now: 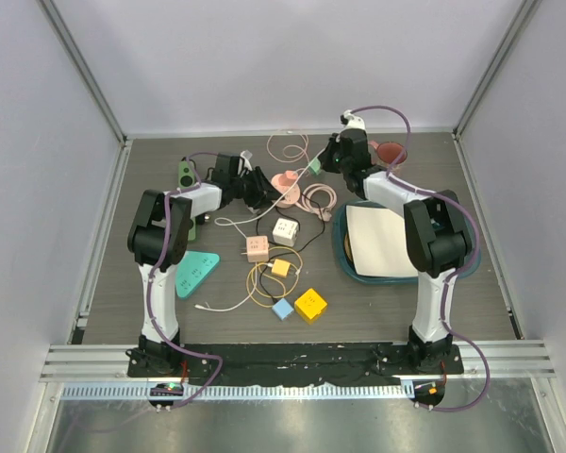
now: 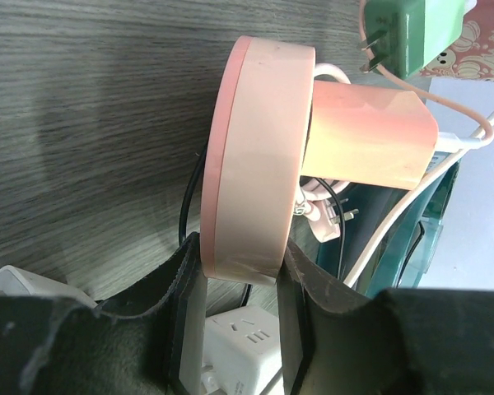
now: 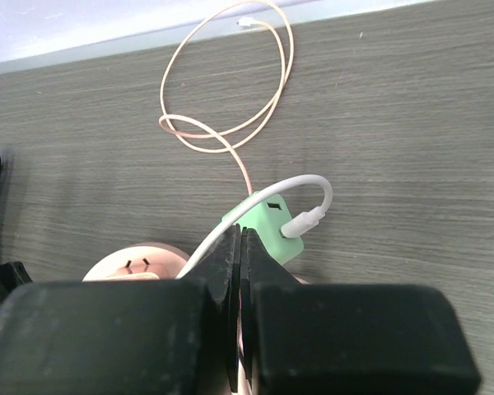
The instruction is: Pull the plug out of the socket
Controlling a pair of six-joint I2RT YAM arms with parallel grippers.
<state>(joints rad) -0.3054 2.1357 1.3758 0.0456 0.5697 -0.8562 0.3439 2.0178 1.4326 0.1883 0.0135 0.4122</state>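
At table (image 1: 406,302) rear, left tool (image 2: 240,257) clamps pink socket (image 2: 247,156) by rim. Right tool (image 3: 241,247) fingers pressed together beside green plug (image 3: 267,224) and its white cable (image 3: 313,185); can't tell if they pinch the cable.

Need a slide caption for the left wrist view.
Left hand grips the round pink socket, pink plug seated.
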